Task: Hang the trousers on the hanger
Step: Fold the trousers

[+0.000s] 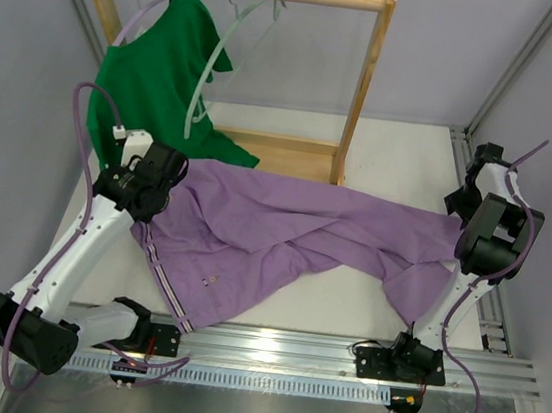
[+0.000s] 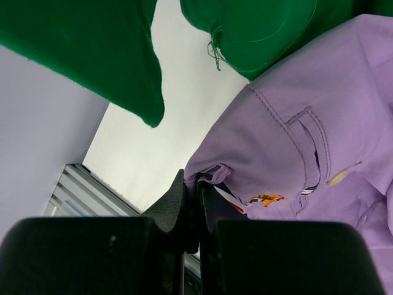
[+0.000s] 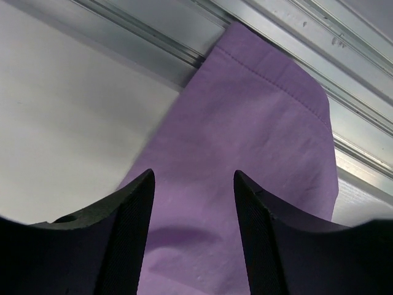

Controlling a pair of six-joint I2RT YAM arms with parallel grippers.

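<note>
**Trousers**: lie across the table with the waist end held up off it, waistband towards the near-left corner, legs running to the right edge. One cuff reaches the rail there. Not yet on the hanger.

**Hanger**: hooked on the rack at the far edge, bare and hanging askew, well apart from the trousers. Beside it hangs the green shirt (on its own hanger, no part of this job).

**Left gripper**: jaws pressed together, pinching a fold at the waist edge. Probably held so that the top end can be carried to the hanger.

**Right gripper**: jaws spread, nothing between them, poised over the leg near its cuff. Likely placed there to take the far end, so the legs do not drag.

**Views compared**
- Top: the only one showing the whole garment, the rack and both arms together. The left fingertips are hidden under the wrist.
- Left wrist: shows the pinch itself, plus a back pocket and a small label.
- Right wrist: shows the open gap and the cuff's stitched hem against the rail.
</note>
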